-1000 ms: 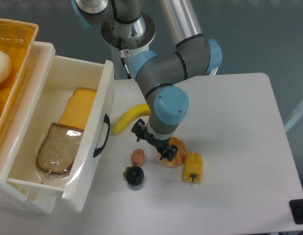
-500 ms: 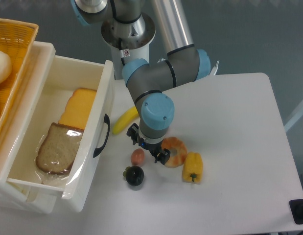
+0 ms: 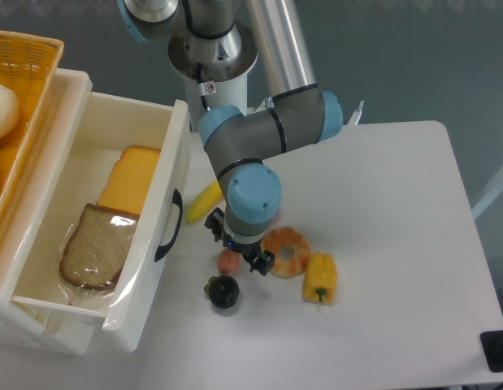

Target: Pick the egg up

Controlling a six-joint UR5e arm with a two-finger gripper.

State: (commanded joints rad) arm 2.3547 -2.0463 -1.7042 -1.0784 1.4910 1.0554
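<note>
Leftward since the earlier frame, my end effector [image 3: 239, 250] hung spread over the egg [image 3: 227, 261] on the white surface [image 3: 397, 244], mangosteen [image 3: 224, 292] below, doughnut [image 3: 287, 252] right.

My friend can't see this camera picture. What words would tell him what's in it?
A robot gripper hovers right over a small pinkish egg on a white table, beside a dark mangosteen, a yellow pepper and a banana. A white bin holds bread.
</note>
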